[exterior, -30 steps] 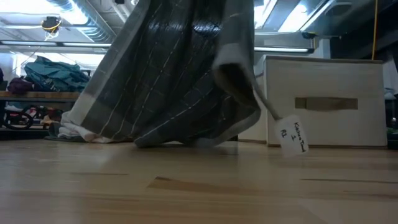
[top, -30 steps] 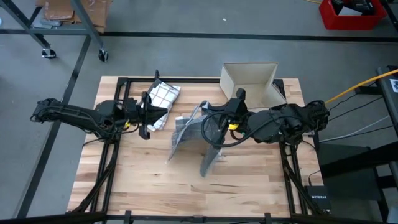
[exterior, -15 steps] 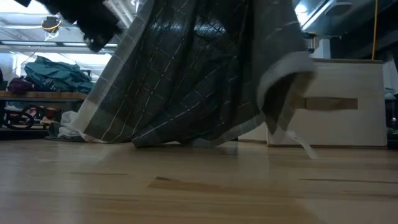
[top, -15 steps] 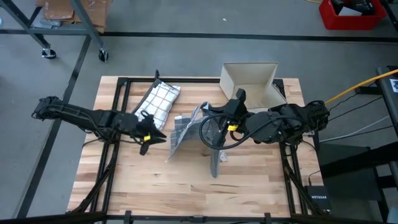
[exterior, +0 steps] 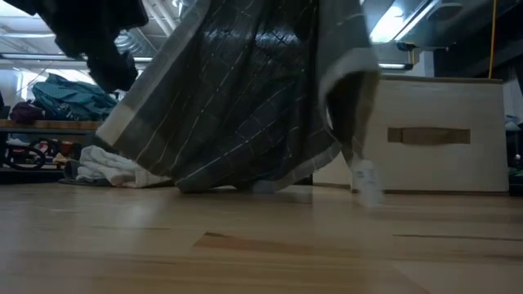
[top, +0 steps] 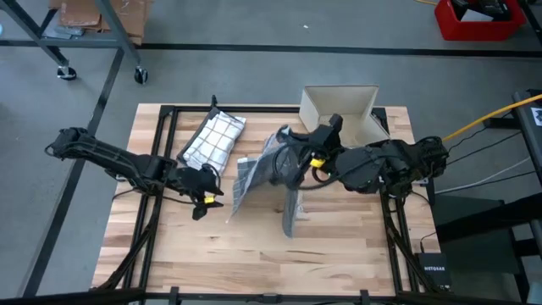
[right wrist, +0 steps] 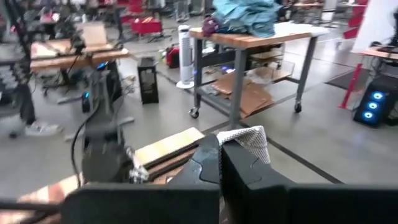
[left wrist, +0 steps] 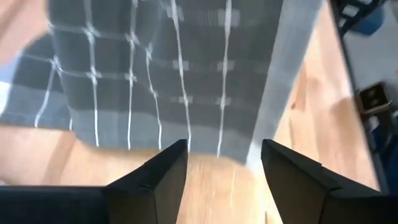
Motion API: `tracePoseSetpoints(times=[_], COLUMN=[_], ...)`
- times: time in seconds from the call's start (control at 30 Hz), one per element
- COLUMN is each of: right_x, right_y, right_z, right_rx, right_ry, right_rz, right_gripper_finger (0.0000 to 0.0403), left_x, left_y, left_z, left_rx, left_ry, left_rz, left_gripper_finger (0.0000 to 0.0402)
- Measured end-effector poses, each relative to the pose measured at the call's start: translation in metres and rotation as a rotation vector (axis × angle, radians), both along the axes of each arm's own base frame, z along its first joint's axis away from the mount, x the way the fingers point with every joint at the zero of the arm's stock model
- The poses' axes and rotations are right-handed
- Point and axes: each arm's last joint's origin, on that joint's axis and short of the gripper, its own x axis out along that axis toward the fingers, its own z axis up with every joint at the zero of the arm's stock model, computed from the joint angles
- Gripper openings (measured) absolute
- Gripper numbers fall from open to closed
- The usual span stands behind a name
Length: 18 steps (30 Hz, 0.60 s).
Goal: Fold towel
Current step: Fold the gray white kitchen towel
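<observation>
The wooden table (top: 339, 246) carries everything, with a beige box (top: 339, 110) at its far edge and a folded white checked cloth (top: 212, 140) near the far left. The dark grey towel (top: 267, 174) hangs over the middle of the table, lifted at one corner so its lower edge drags on the wood. It drapes in loose folds, so it looks light, limp and soft; it should sag wherever it is unsupported, and a corner or hem is the sensible place to pinch. The right gripper (top: 292, 161) is clenched on a top corner of the towel. The left gripper (top: 207, 196) sits low beside the hanging edge, fingers (left wrist: 161, 180) spread and grasping nothing.
</observation>
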Motion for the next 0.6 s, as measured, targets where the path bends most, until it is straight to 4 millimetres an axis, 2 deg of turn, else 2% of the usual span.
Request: tracePoseSetpoints(times=[0.27, 0.43, 0.6], right_x=[0.009, 0.015, 0.018], right_y=[-0.026, -0.043, -0.051], right_z=[0.004, 0.003, 0.002], right_rx=[0.016, 0.035, 0.05], right_ry=[-0.042, -0.027, -0.025], right_rz=[-0.076, -0.044, -0.018], right_gripper_finger=[0.0001, 0.0001, 0.0001], left_x=[0.024, 0.04, 0.057], left_y=[-0.016, -0.031, -0.039], left_z=[-0.028, -0.038, -0.049], left_rx=[-0.08, -0.109, -0.11], left_ry=[0.105, 0.055, -0.005], left_rz=[0.053, 0.022, 0.006], left_gripper_finger=[0.0201, 0.0201, 0.0201])
